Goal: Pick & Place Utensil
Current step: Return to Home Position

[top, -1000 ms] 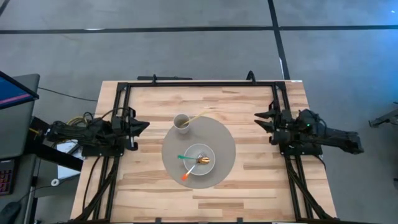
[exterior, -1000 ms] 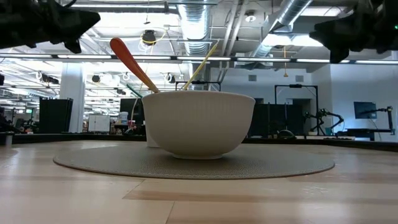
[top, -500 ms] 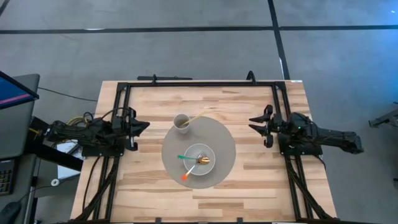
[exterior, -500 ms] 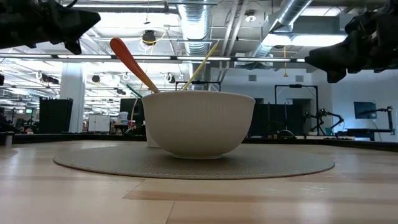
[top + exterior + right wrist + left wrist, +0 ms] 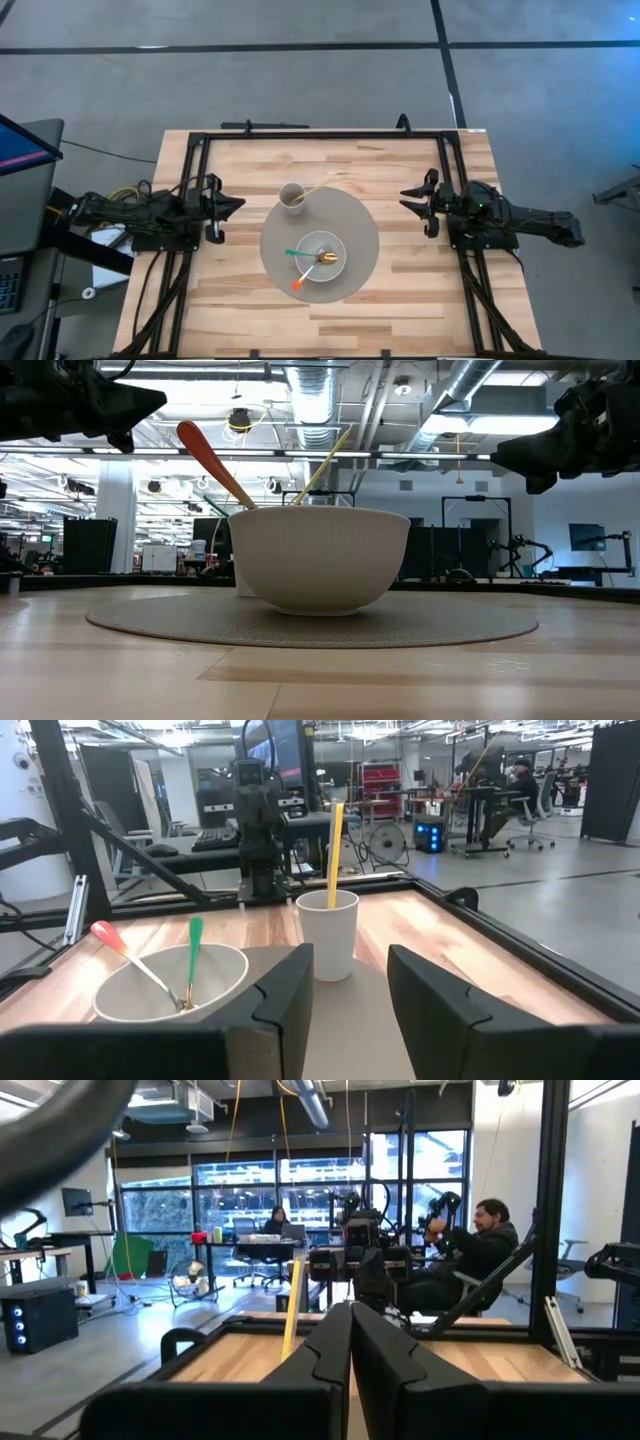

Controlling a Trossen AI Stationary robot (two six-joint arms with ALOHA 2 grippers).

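Note:
A white bowl [image 5: 320, 258] sits on a round grey mat [image 5: 365, 235]. An orange-handled utensil [image 5: 303, 279] and a green-handled utensil [image 5: 297, 253] lean on the bowl's rim, with their heads inside it. A white cup [image 5: 292, 197] stands at the mat's far left rim, and a yellow utensil [image 5: 318, 186] sticks out of it. My left gripper [image 5: 236, 203] hovers left of the mat, shut, as the left wrist view [image 5: 350, 1340] shows. My right gripper [image 5: 408, 205] hovers right of the mat, open [image 5: 350, 990], facing the cup [image 5: 328, 932] and bowl [image 5: 170, 985].
A black frame [image 5: 320, 134] runs along the table's far edge and down both sides under the arms. Bare wood lies near of the mat [image 5: 330, 320]. People sit at desks in the room beyond the table [image 5: 480, 1245].
My right gripper has moved toward the table's left, closer to the mat, and then held still. My left gripper has edged a little toward the mat. The bowl, cup and utensils have stayed put.

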